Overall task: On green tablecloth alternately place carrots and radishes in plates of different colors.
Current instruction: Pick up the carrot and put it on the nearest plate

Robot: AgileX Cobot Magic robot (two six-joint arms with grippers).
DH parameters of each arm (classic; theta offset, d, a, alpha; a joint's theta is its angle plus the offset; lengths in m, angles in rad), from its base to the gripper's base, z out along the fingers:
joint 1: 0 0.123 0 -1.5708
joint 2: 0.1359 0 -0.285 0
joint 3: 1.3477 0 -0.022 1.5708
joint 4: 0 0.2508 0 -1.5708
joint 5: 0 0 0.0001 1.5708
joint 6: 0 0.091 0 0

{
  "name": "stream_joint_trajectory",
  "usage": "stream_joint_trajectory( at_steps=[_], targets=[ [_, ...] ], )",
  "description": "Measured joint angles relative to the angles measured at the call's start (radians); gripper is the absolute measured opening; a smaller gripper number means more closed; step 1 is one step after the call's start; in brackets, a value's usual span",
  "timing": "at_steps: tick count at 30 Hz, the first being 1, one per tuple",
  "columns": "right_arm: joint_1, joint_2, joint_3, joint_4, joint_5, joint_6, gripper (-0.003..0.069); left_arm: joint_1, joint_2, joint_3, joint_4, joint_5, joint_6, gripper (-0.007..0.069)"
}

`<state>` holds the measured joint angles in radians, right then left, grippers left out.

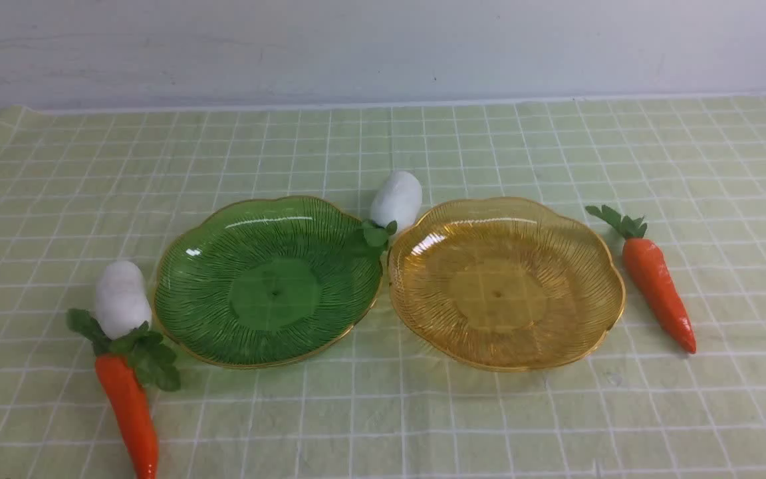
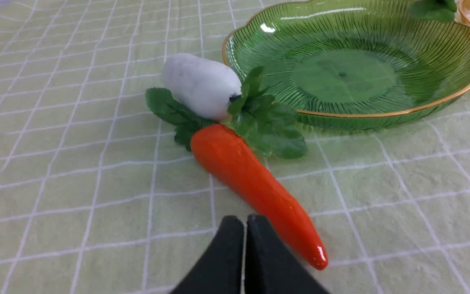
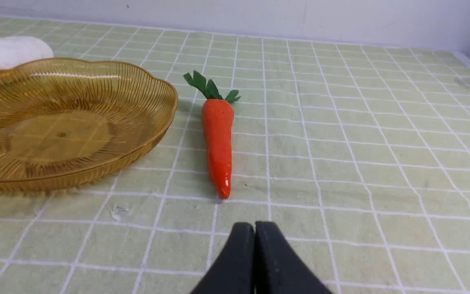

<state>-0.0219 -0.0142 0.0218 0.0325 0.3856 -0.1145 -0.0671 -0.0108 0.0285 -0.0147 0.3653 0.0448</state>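
1. Green tablecloth [image 1: 489, 412] under everything, thin white grid.
2. Left pincer [image 2: 244, 222]: black fingers pressed together, gripping nothing. Well above the cloth, not touching the left carrot [image 1: 129, 409].
3. Left carrot: flat on the cloth, front-left of the green plate [image 1: 270, 286], tip toward the robot, leafy top tangled with the leaves of the left radish [image 1: 120, 299].
4. Left radish: on the cloth, just beside the green plate's left rim, white end pointing away from the robot.
5. Green plate: left of centre, ribbed, gold scalloped rim.
6. Middle radish [image 1: 396, 199]: on the cloth behind the gap between both plates, leaves lapping over the green plate's rim.
7. Amber plate [image 1: 503, 293]: just right of the green one, rims side by side; touching or not, can't tell.
8. Right carrot [image 1: 659, 293]: on the cloth right of the amber plate, apart from its rim, leaves away from the robot, tip toward it.
9. Right pincer [image 3: 254, 228]: closed, empty, high above the cloth, well short of the right carrot's tip.
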Motion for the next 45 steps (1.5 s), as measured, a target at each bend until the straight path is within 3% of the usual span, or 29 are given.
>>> stream_joint_trajectory(
  at_steps=[4, 6, 13, 16, 21, 27, 29, 32, 35, 40, 45],
  targets=[
    [0.0, 0.0, 0.0, 0.0, 0.0, 0.0, -0.0014, 0.0, 0.0, 0.0, -0.012, -0.012, -0.015, -0.0008],
    [0.0, 0.0, 0.0, 0.0, 0.0, 0.0, -0.0014, 0.0, 0.0, 0.0, -0.086, -0.06, -0.062, -0.0008],
    [0.0, 0.0, 0.0, 0.0, 0.0, 0.0, -0.0014, 0.0, 0.0, 0.0, -0.223, -0.288, -0.109, -0.0008],
    [0.0, 0.0, 0.0, 0.0, 0.0, 0.0, -0.0014, 0.0, 0.0, 0.0, -0.334, -0.509, -0.144, -0.0008],
    [0.0, 0.0, 0.0, -0.001, 0.0, 0.0, -0.0014, 0.0, 0.0, -0.038, -0.406, -0.665, -0.19, -0.0008],
    [0.0, 0.0, 0.0, -0.014, 0.0, 0.0, -0.0014, 0.0, 0.129, -0.367, -0.407, -0.269, -0.134, -0.0008],
    [0.0, 0.0, 0.001, 0.0, -0.023, 0.008, -0.0014, 0.0, 0.281, -0.54, -0.393, -0.005, -0.102, -0.0008],
    [0.0, 0.0, 0.008, 0.074, -0.095, 0.051, -0.0014, 0.0, 0.464, -0.698, -0.351, 0.303, -0.086, -0.0008],
    [0.0, 0.0, 0.008, 0.197, -0.188, 0.121, -0.0014, -0.001, 0.626, -0.787, -0.3, 0.506, -0.085, -0.0008],
    [0.0, 0.0, 0.008, 0.509, -0.297, 0.25, -0.0014, -0.001, 0.905, -0.826, -0.177, 0.634, -0.125, -0.0008],
    [0.0, 0.0, 0.008, 0.581, -0.327, 0.179, -0.0014, -0.001, 1.042, -0.826, -0.101, 0.621, -0.209, -0.0008]
  ],
)
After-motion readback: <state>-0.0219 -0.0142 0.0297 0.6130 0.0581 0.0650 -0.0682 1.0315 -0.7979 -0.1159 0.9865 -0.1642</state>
